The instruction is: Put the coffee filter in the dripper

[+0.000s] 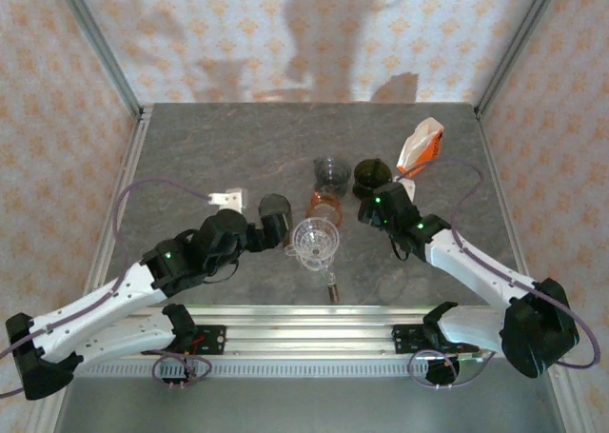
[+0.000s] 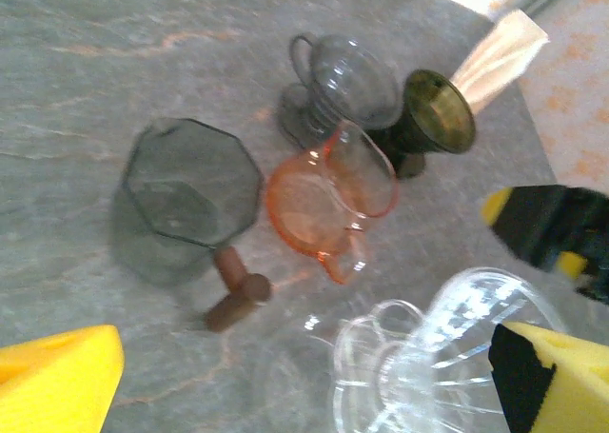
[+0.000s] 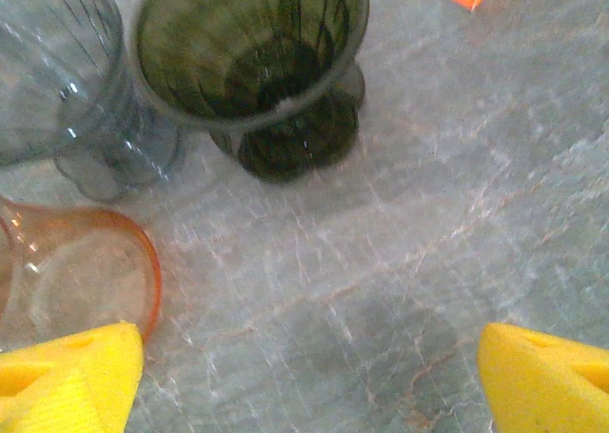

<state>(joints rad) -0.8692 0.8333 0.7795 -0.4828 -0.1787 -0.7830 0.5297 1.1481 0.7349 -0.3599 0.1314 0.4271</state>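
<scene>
nearest the arms, the left gripper is released, its two yellow foam pads spread wide, with a clear ribbed plastic dripper lying partly between them, not squeezed. the right gripper is also released, its yellow pads far apart over bare table, a grey stone-look surface with pale and rusty veins. just past the clear one sits an orange translucent dripper with a loop handle; it looks tipped, though i cannot be sure. to its left stands a smoky grey eight-sided vessel with a brown handle. further back are a smoke-grey dripper and, just beside it, a dark green dripper, upright on a round foot, ribbed inside. that makes four cone drippers and one eight-sided piece. farthest off, near the right back corner, leans the coffee filter pack, cream-white paper with an orange end, one only, well apart from both grippers and outside every dripper.
</scene>
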